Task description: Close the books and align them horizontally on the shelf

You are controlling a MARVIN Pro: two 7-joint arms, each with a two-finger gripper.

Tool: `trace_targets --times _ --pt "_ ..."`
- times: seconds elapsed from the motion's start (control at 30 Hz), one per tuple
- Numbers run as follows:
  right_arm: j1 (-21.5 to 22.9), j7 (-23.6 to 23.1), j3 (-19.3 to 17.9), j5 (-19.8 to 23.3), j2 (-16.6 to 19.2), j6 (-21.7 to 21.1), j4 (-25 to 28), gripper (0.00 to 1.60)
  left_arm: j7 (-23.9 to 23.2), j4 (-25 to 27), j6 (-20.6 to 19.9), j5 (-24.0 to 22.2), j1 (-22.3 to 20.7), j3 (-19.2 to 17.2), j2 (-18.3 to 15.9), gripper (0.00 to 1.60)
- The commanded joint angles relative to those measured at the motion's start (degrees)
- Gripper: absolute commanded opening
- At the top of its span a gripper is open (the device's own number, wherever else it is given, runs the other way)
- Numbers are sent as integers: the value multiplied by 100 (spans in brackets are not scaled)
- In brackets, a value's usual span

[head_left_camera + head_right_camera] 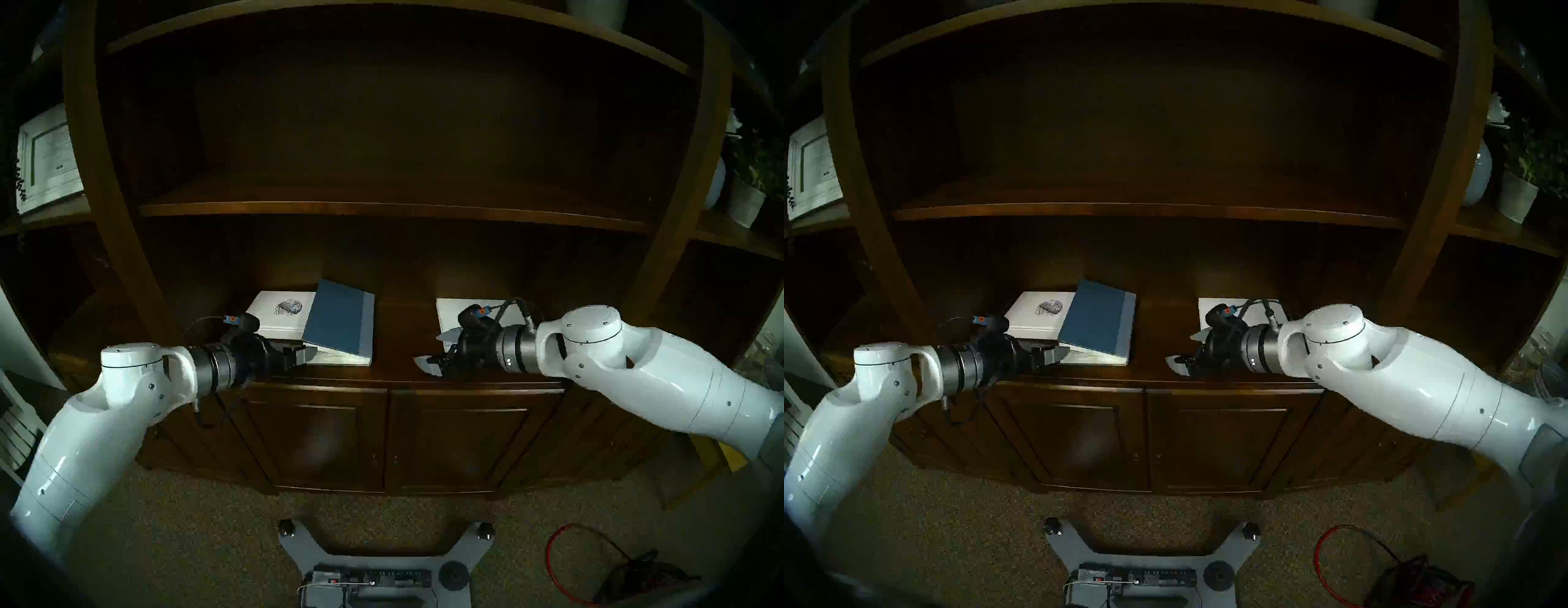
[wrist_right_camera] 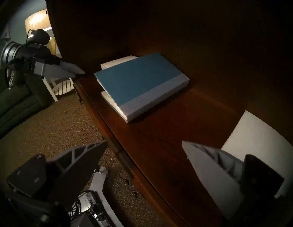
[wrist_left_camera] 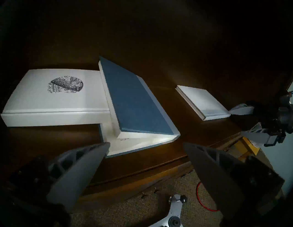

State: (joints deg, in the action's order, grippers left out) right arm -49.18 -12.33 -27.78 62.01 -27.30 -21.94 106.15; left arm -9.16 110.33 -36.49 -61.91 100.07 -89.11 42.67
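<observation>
You are facing a dark-brown wooden bookcase point(image 1: 394, 127) in dim light, its upper boards point(image 1: 382, 210) bare. Below sit two panelled cabinet doors point(image 1: 322, 437). The floor is speckled tan carpet point(image 1: 191, 530), with a red cable point(image 1: 564, 564) looped at the right. At the left stands a white-framed picture point(image 1: 46, 161); at the right, a potted plant point(image 1: 753, 187). From the right wrist view you see a lit lampshade point(image 2: 38, 19) and a white chair point(image 2: 61, 88).
</observation>
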Motion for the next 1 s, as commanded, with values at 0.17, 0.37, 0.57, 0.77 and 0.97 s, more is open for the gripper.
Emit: trace_targets --times 0.17,0.37,0.57,0.77,0.97 --pt "150 14 -123 -3 -7 47 39 160 244 -359 -30 -126 -943 339 475 160" --pt "151 19 -119 2 -7 47 39 160 371 -527 -26 -154 -1108 510 711 160" --pt "153 26 -115 7 -6 48 40 160 499 -745 -15 -178 -1325 653 968 160" --pt "156 33 -110 14 -5 48 41 160 644 -911 -11 -197 -1586 739 1263 160" --pt "163 40 -111 19 -4 51 44 160 815 -1272 -120 -202 -2230 952 1561 159"
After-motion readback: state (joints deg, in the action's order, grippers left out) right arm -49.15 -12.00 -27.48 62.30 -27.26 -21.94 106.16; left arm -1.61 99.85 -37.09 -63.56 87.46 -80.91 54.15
